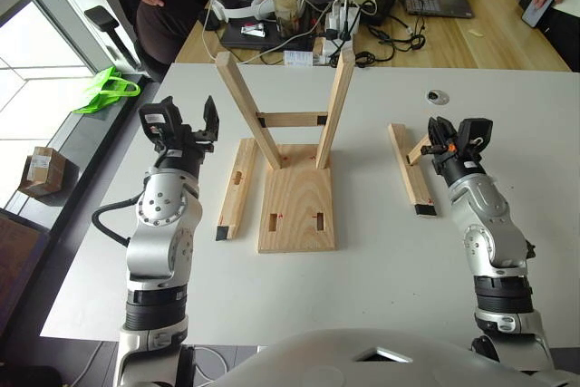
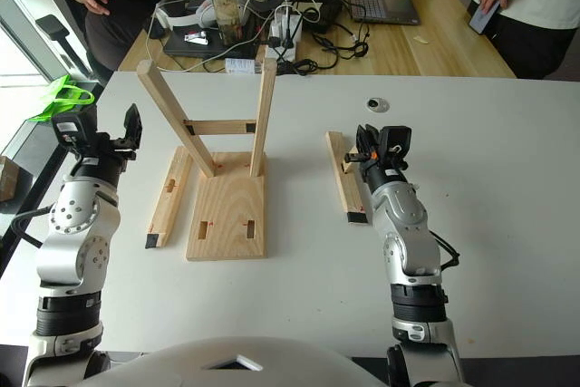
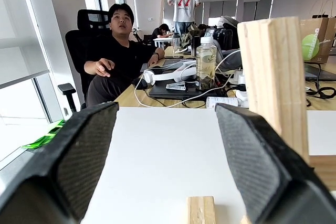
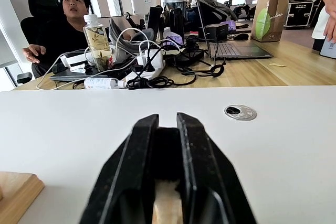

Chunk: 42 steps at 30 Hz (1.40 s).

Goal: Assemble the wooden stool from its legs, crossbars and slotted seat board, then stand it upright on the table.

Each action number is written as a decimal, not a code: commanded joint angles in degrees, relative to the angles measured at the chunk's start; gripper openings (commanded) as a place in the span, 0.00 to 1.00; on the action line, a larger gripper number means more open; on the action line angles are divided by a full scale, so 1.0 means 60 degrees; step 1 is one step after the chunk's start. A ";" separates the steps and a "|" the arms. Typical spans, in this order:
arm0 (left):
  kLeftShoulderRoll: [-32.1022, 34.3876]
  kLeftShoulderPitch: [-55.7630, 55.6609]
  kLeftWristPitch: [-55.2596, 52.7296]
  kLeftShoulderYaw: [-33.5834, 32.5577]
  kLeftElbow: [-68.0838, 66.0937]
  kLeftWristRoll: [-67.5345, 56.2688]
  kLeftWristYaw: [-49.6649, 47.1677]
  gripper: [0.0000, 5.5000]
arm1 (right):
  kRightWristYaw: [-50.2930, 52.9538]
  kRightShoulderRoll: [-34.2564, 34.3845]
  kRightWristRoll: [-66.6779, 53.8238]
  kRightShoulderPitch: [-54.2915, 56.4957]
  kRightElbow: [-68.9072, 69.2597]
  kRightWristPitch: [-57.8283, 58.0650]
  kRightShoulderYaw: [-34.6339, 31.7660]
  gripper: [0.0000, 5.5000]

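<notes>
Seat board (image 1: 296, 215) flat, two legs (image 1: 246, 108) upright; left hand (image 1: 184, 124) wide, right hand (image 1: 437, 140) tight on crossbar (image 1: 418, 150).

The seat board (image 1: 296, 201) lies flat on the bench (image 1: 381, 269). Two legs stand in its far slots, the left leg (image 1: 246, 108) leaning away to the left and the right leg (image 1: 336, 106) nearly upright. A fitted crossbar (image 1: 291, 120) joins them above the board's far edge. Just left of the board, parallel to it, lies a loose leg (image 1: 235, 188), with the left gripper (image 1: 181, 120) farther left, beside its far end. Well to the right of the board lies another leg (image 1: 411, 169). A loose crossbar (image 1: 419, 149) touches its far part and sits between the jaws of the right gripper (image 1: 437, 140). A grommet (image 1: 438, 96) sits behind them.
</notes>
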<state>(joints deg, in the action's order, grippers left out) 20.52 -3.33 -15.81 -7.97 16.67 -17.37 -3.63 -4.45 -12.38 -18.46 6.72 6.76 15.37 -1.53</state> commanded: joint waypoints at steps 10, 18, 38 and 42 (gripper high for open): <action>-0.0642 0.0009 0.0172 -0.0168 -0.0388 0.0810 0.0348 0.61 | -0.0039 0.0372 0.0706 -0.0236 -0.0251 -0.0167 -0.0212 0.07; -0.0748 -0.0170 -0.0065 -0.0277 -0.0370 0.1402 0.0177 0.61 | -0.0121 0.0532 0.0934 -0.0136 -0.0358 -0.0203 -0.0268 0.07; -0.1381 -0.0187 -0.0122 -0.0276 -0.0197 0.1476 0.0690 0.60 | -0.0139 0.0835 0.1265 -0.0140 -0.0451 -0.0250 -0.0365 0.07; -0.1300 -0.0336 -0.0374 -0.0170 -0.0306 0.1668 0.0720 0.64 | -0.0166 0.0842 0.1284 -0.0121 -0.0463 -0.0249 -0.0369 0.07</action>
<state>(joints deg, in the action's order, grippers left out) 12.46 -4.09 -16.92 -9.52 14.99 -8.21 0.30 -5.51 -7.68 -11.19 6.54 4.75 12.91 -3.56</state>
